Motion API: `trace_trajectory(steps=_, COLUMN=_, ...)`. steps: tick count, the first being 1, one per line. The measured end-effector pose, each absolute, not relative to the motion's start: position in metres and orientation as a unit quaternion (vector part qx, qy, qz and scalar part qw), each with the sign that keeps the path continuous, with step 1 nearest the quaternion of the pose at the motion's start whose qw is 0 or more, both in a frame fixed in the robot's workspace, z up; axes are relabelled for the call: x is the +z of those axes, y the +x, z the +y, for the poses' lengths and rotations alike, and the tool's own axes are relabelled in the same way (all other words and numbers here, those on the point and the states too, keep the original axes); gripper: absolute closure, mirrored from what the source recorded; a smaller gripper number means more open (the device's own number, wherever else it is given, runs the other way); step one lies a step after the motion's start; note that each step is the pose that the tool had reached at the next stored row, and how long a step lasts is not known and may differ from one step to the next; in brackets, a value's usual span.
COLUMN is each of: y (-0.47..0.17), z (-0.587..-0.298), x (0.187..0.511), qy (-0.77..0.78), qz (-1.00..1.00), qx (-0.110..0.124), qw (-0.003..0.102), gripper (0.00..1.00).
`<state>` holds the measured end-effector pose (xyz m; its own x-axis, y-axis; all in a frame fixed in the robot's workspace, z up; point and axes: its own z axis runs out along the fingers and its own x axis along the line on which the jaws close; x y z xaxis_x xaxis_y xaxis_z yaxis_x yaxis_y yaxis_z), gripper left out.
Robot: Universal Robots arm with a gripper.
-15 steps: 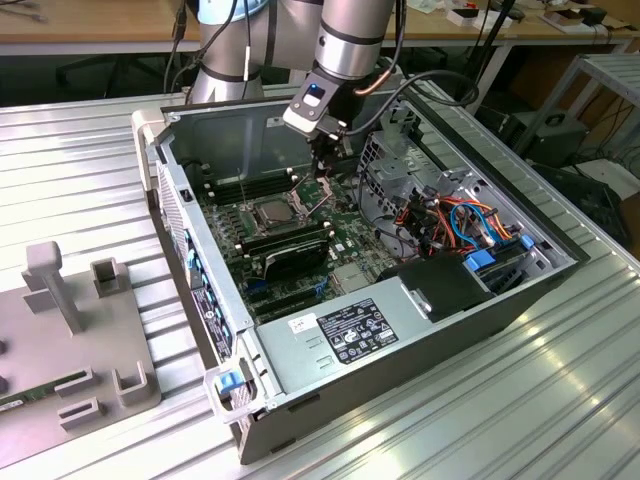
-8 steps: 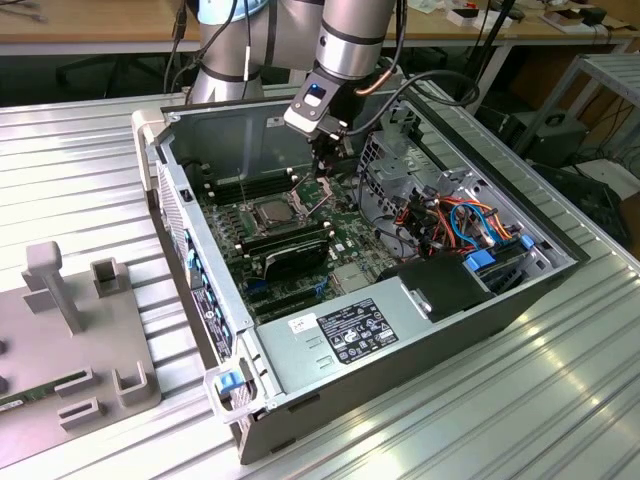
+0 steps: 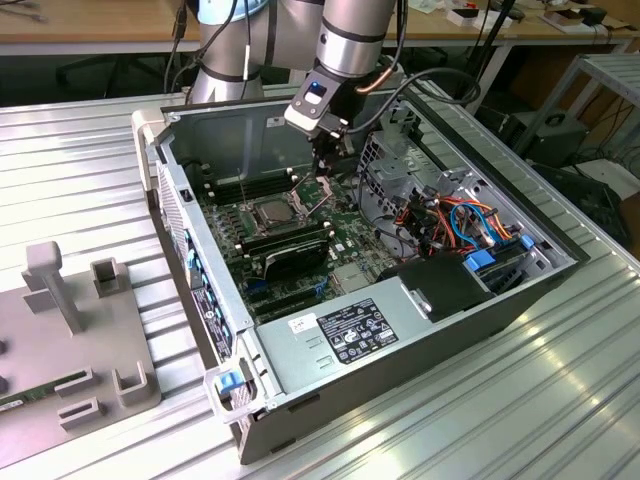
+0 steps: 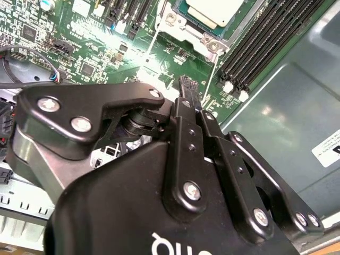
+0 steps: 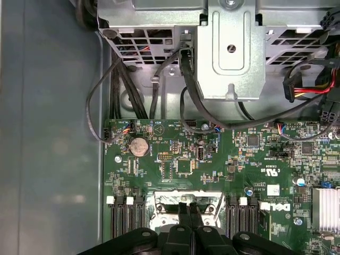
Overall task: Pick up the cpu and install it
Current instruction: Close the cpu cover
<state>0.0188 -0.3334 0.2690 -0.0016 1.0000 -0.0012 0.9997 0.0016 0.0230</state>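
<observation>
Green motherboard (image 5: 180,159) beneath — gripper (image 5: 189,206) closed

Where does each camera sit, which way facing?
Exterior view: off the arm, beside the open computer case, looking down into it; arm and hand show.
First wrist view: on the wrist, facing the motherboard and drive cage; fingertips show.
Second wrist view: on the wrist, along the hand's linkage toward the cpu in its socket.
Both wrist views share the socket.

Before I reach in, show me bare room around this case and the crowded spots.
Free: ribbed table beside the case at its power supply end, and the strip between grey fixture and case. Crowded: cable bundle by the drive cage, motherboard under the gripper.
</observation>
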Motion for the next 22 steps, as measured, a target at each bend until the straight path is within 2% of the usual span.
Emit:
trace_trajectory(steps=15, y=0.044, z=-0.333, x=0.269, qy=0.706, qz=0.708, qx=0.008, qw=0.009, gripper=0.89)
trace_trajectory(steps=17, y=0.054, z=-0.333, x=0.249, qy=0.707, qz=0.708, qx=0.007, qw=0.008, gripper=0.89)
trace_trajectory(steps=22, y=0.03, z=-0.333, x=0.247, qy=0.706, qz=0.707, qx=0.021, qw=0.022, gripper=0.89)
